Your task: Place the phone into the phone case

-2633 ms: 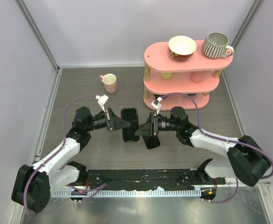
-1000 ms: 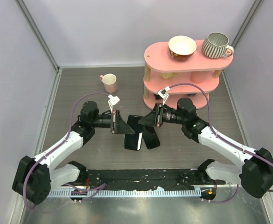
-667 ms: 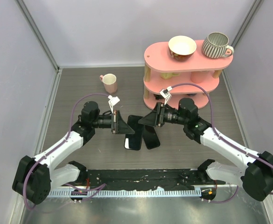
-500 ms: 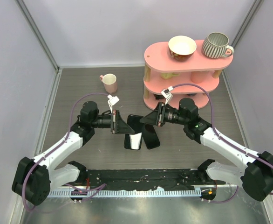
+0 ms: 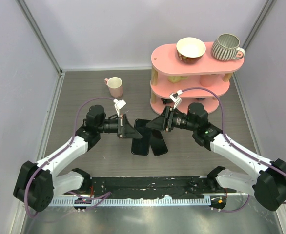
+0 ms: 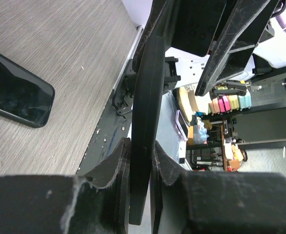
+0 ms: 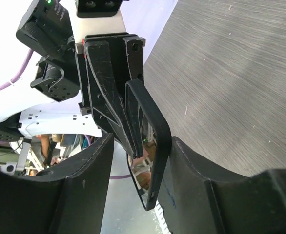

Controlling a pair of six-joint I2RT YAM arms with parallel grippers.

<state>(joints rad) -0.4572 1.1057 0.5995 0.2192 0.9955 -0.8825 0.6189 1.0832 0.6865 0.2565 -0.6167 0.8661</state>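
Phone (image 6: pixel 148 87) stands edge-on over the middle of the table (image 5: pixel 84 87), clamped between the left gripper's (image 6: pixel 140 146) fingers. The right gripper (image 7: pixel 142 146) straddles it, jaws apart. The phone case (image 5: pixel 158 142) lies just beside it. Held by one narrow pinch, the glossy slab could pivot or slip when lowered.

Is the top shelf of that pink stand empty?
No, a bowl and a striped mug sit on the pink stand's top shelf.
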